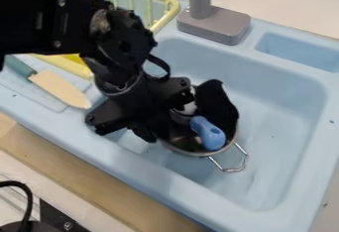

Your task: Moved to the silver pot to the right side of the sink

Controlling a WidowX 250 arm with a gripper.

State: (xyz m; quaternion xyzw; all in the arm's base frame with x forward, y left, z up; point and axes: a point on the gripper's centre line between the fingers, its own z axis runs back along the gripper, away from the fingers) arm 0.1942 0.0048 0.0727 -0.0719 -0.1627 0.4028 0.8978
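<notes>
Hanging over silver pot (192, 152): black gripper (173, 108). Can't tell how far open, or whether it has hold of anything. Pot sits in blue sink (278, 117), near its left side, wire handle outward. Blue object (210, 135) in pot. Grey faucet (213, 25) behind.

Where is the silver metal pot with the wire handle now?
In the camera view, the silver metal pot sits in the light-blue sink, nearer its lower-left wall than its right wall, under the black gripper.
</notes>
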